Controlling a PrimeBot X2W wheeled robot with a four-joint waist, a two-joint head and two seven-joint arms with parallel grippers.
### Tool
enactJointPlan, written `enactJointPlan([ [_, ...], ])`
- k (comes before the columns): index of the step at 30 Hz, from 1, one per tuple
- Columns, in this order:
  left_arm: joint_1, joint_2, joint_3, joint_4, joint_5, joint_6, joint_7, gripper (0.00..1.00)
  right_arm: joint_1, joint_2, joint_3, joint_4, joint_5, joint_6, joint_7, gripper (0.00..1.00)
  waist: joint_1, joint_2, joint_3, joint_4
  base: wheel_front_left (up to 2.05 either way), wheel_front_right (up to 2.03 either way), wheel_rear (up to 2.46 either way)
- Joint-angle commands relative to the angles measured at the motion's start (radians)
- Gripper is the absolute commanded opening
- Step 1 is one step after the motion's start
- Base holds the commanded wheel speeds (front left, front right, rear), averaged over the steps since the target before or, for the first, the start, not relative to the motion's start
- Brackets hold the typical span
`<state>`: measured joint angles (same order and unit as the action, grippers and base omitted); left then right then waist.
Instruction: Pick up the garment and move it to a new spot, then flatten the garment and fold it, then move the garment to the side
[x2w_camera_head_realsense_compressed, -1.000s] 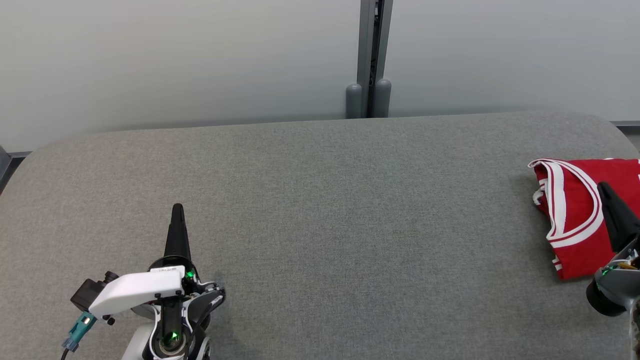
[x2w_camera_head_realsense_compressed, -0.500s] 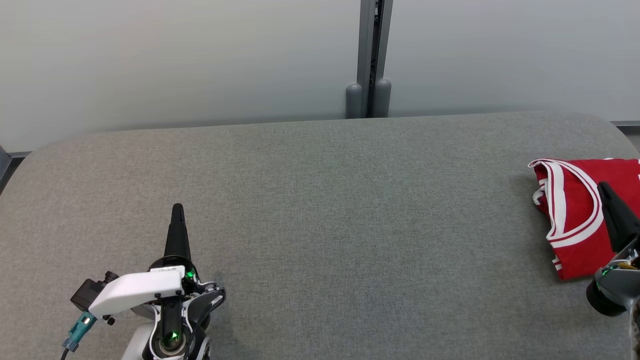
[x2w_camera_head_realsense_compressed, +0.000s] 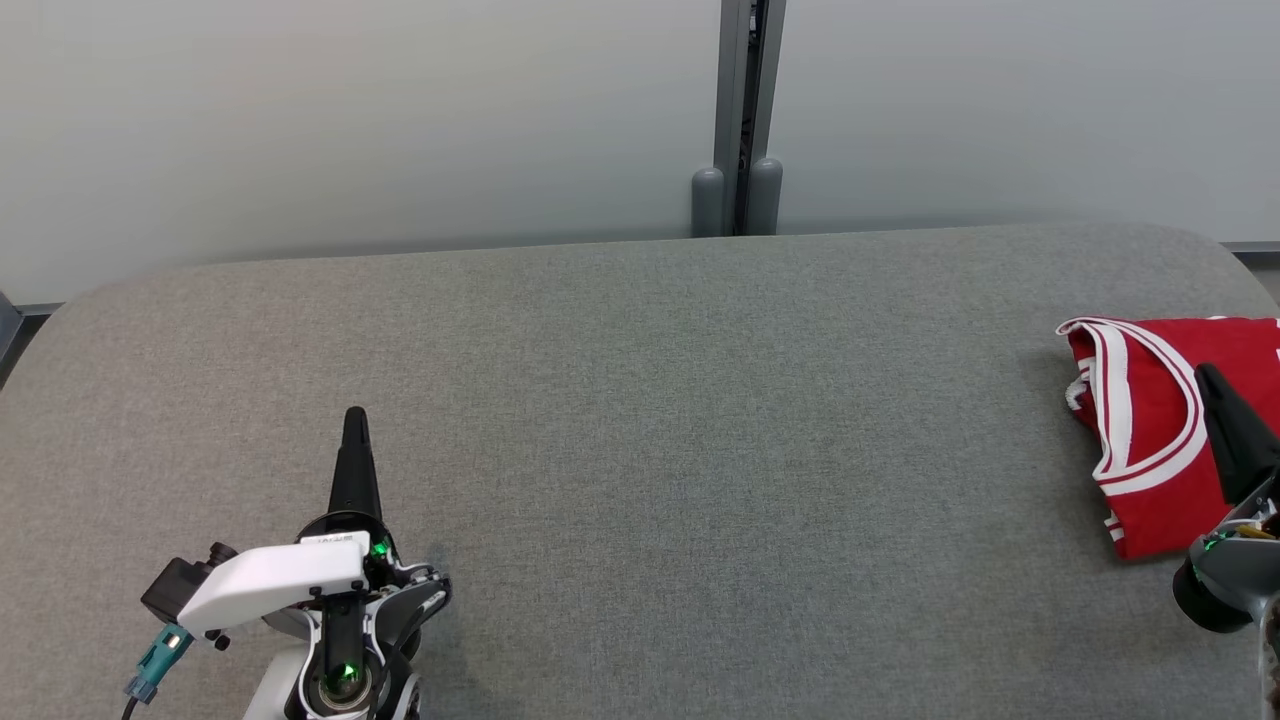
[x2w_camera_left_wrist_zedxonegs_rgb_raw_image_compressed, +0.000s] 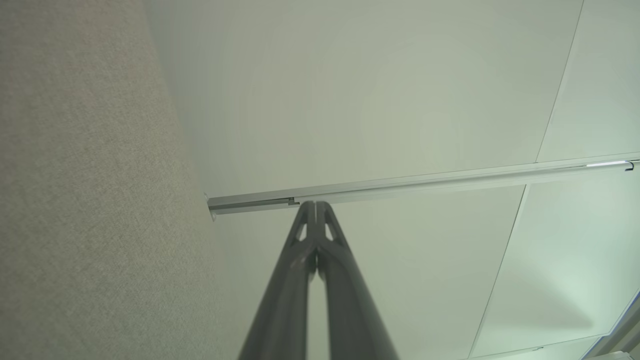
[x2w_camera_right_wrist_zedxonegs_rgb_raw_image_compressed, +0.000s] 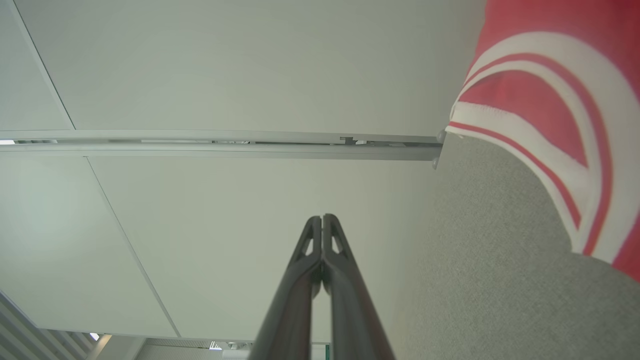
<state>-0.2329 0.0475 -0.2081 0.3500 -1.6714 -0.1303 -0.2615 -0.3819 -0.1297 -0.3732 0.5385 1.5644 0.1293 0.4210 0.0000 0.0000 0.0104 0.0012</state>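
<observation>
Grey desk (x2w_camera_head_realsense_compressed: 640, 450) showed no change through the last second: folded red garment (x2w_camera_head_realsense_compressed: 1150, 440) lay at its 3 o'clock edge; left jaws and right jaws stayed together, empty. Task seemingly finished.

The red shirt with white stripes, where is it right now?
In the head view, the red shirt lies at the right end of the grey table, with the dark tip of the right gripper in front of it.

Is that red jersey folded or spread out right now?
Folded, it appears: the red jersey lies in a compact block with layered trimmed edges on the table; its right part is cut off.
</observation>
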Motion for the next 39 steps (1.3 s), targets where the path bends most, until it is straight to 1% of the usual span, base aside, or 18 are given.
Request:
enactJointPlan([
  [1, -0.009, 0.003, 0.002, -0.001, 0.000, -0.004, -0.001, 0.00, -0.004, -0.006, 0.000, 0.005, 0.001, 0.003, 0.001, 0.00, 0.0000, 0.0000, 0.000, 0.000, 0.00, 0.00, 0.00],
  [39, -0.009, 0.003, 0.002, -0.001, 0.000, -0.004, -0.001, 0.00, -0.004, -0.006, 0.000, 0.005, 0.001, 0.002, 0.002, 0.00, 0.0000, 0.0000, 0.000, 0.000, 0.00, 0.00, 0.00],
])
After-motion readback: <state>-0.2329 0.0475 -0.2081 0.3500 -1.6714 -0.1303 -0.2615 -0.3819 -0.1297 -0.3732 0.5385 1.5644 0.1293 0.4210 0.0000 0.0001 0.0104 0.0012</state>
